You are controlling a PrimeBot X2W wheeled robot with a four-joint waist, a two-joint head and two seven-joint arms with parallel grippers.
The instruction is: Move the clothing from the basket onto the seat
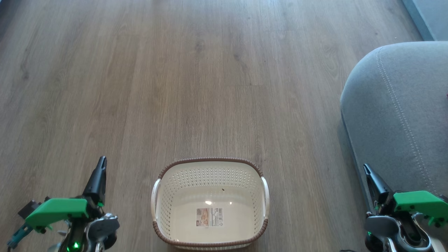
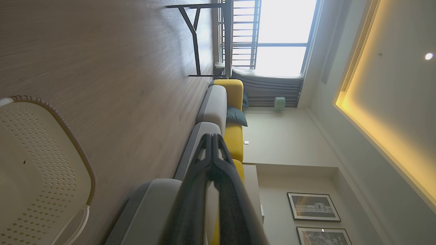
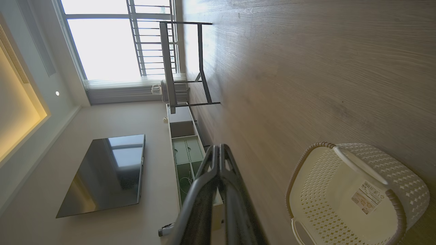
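Note:
The cream-white basket (image 1: 210, 160) with its brown rim stands on the wood floor at the bottom centre, with only a label on its bottom. The grey seat (image 1: 395, 105) with light double stitching fills the right side. A tiny reddish sliver (image 1: 447, 95) lies on it at the picture's edge, too small to tell whether it is the clothing. My left gripper (image 1: 102, 161) is shut and empty, left of the basket. Beside the seat's front stands my right gripper (image 1: 366, 168), also shut and empty. The left wrist view shows shut fingers (image 2: 213, 136), basket (image 2: 61, 119) and seat (image 2: 150, 200); the right wrist view shows shut fingers (image 3: 218, 147) and basket (image 3: 299, 160).
Wood floor (image 1: 210, 70) stretches ahead of the basket. Farther off are a black-legged table (image 3: 184, 61) by the window, a low cabinet (image 3: 184, 149) under a wall screen (image 3: 105, 173), and a grey and yellow sofa (image 2: 224, 112) along the wall.

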